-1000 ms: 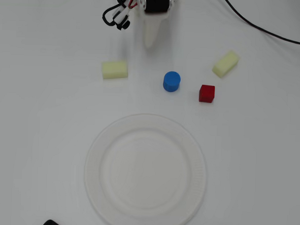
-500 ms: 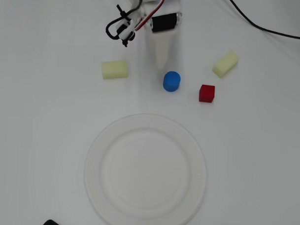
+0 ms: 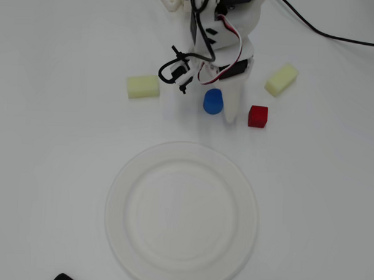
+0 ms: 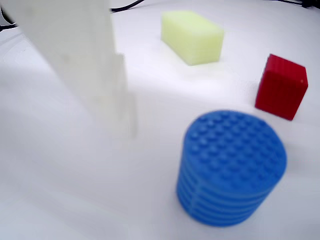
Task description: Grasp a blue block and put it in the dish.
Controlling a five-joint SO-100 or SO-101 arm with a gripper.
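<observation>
The blue block (image 3: 213, 101) is a short ribbed cylinder standing on the white table just above the dish (image 3: 179, 269), a large white plate with nothing in it. My gripper (image 3: 220, 115) hangs low at the block and is open. One white finger (image 3: 232, 105) stands close along the block's right side in the overhead view. The other finger does not show clearly against the white table. In the wrist view the block (image 4: 230, 170) fills the lower right, apart from the white finger (image 4: 85, 65) at upper left. Nothing is held.
A small red cube (image 3: 257, 116) sits right of the finger and shows in the wrist view (image 4: 281, 86). One pale yellow block (image 3: 143, 86) lies left of the arm and another (image 3: 281, 79) at the right (image 4: 192, 36). A black cable (image 3: 326, 33) runs off at the top right.
</observation>
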